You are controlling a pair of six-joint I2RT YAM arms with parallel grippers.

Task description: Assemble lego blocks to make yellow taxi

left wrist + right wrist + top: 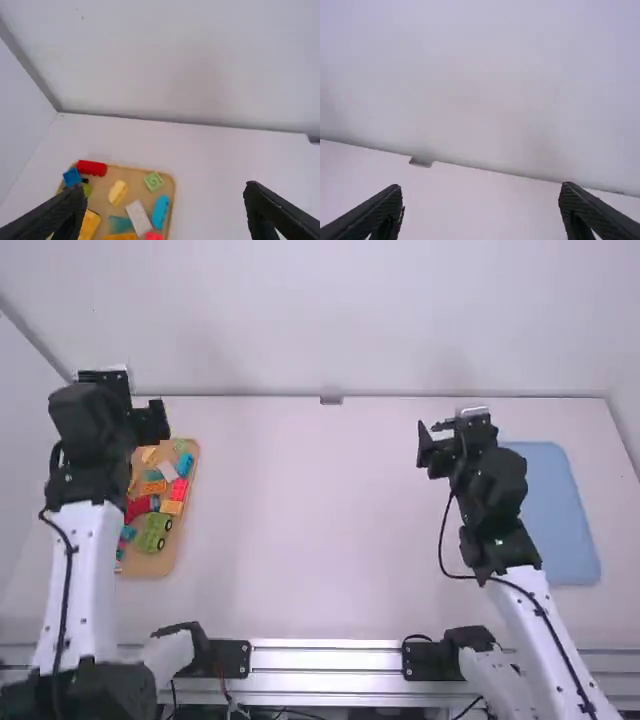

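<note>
High view shows the left hand (132, 400) wide near the tray (152, 565) of blocks (179, 489). Right hand (448, 435), also wide, hangs over the tabletop (310, 520).

In the high view, the left arm (80, 570) hides the nine o'clock side of the wooden tray (185, 540) and part of a red block (140, 507). At three o'clock on the table, the blue panel (568, 520) has its nine o'clock side behind the right arm (535, 610). Small pieces at the tray's seven o'clock are too tiny to tell.

The left wrist view's edge cuts off the tray, an orange block (120, 237) and a pinkish-red block (154, 236); a dark finger (70, 212) partly covers a yellow block (90, 223).
</note>
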